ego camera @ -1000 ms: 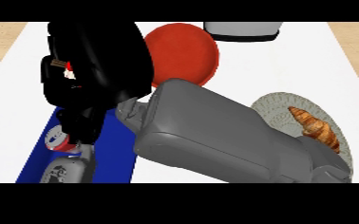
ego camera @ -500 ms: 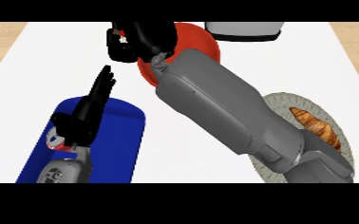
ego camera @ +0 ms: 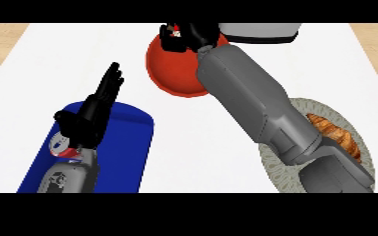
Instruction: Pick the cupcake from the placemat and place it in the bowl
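Now: right hand over the red bowl, fingers curled round the cupcake.
Risk: letting go near the far rim could tip it out onto the surface; left hand rests, fingers straight, over the blue placemat.

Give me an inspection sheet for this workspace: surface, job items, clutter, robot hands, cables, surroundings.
Surface: white counter top.
Job's things: round red bowl at the back; blue rectangular placemat at front left; small cupcake, mostly hidden, in the right robot hand.
Clutter: golden-brown croissant on a speckled grey plate; white and black appliance at the far edge.
Robot hands: right robot hand curled round the cupcake over the bowl; left robot hand open above the placemat.
Cables: nothing seen.
Surroundings: wood-coloured strips at both upper corners.
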Controlling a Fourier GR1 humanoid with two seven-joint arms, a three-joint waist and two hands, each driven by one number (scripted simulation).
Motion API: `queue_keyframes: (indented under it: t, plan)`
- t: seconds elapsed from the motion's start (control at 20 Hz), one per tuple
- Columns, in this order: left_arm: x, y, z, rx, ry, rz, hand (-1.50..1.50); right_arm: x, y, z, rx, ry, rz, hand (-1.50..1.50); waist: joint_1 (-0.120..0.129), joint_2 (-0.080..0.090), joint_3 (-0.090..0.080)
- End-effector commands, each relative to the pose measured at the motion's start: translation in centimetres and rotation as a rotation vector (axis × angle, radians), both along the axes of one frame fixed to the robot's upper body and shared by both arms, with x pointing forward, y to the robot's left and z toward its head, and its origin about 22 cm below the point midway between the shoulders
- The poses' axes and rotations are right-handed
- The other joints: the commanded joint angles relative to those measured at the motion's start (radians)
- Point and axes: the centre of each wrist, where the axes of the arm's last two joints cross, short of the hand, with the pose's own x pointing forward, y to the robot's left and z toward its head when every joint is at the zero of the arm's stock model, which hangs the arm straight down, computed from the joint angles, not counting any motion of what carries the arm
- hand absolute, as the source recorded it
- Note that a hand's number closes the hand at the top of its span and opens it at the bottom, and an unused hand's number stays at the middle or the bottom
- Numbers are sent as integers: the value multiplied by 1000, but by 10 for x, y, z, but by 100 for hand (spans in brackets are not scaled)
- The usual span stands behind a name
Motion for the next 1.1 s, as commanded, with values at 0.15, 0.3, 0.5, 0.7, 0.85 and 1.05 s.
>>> queue_keyframes:
  t: [0.15, 0.3, 0.5, 0.7, 0.85, 1.05]
  plan:
    - [0, -5, -8, 4, -3, -10, 0, 18, -39, -37, 70, 220, 6, 150, 6, 4, 0]
    - [18, 12, 5, 7, -21, -24, 0, 15, -42, -57, 92, 318, 98, -150, 11, 10, 0]
    - [5, -8, -7, 14, -3, -9, 0, 20, -62, -63, 195, 282, 182, -150, 16, 8, 1]
    - [10, 4, -1, 8, 5, 6, 0, 19, -63, -62, 353, 185, 219, -150, 1, 1, 1]
    - [-2, 4, -13, 4, 8, 2, 0, 27, -66, -36, 457, 95, 207, -150, 1, -2, 1]
    - [-3, 1, -12, 6, 10, 9, 0, 27, -63, -38, 550, 117, 170, -150, -2, -2, 1]
